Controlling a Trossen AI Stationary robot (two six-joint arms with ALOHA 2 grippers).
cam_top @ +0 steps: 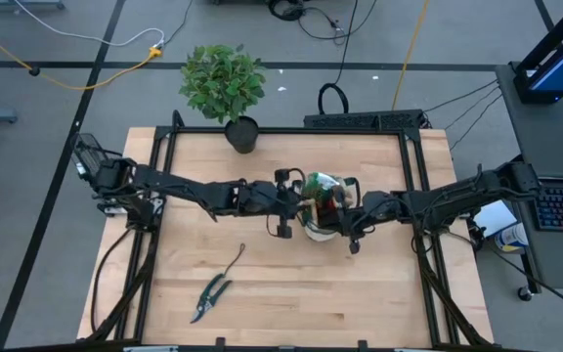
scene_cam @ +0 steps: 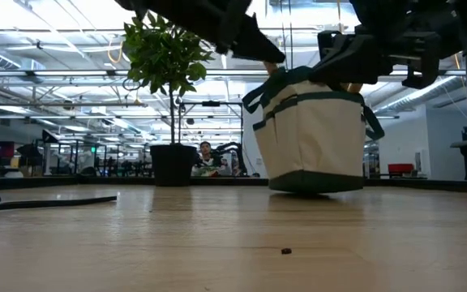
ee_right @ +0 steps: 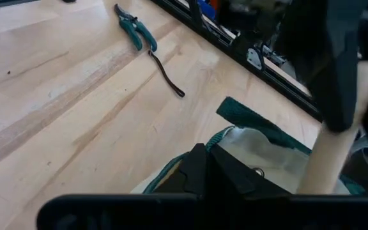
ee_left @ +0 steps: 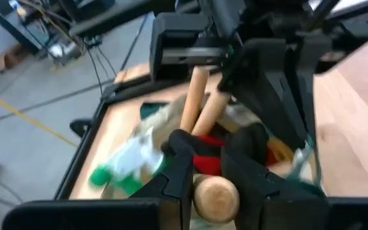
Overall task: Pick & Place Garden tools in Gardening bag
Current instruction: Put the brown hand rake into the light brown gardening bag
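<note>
**Both my grippers parked over the gardening bag**

The gardening bag sits upright near the middle of the table, and everything else I'll place off it. My left gripper is right above the bag's open top, fingers clamped on a wooden handle that pokes up out of the bag. More wooden handles and something red show inside, plus a green round item just beside the bag's rim.

My right gripper comes in from the bag's other side, low over the canvas and green trim. Honestly can't tell whether those shut fingers are pinched on anything.

The pruning shears lie flat on the wood well apart from the bag, toward the front-left of it. A thin dark wrist strap lies between the shears and the bag, one end touching or nearly touching the shears' handles.

The potted plant stands behind the bag at the table's far edge.
</note>
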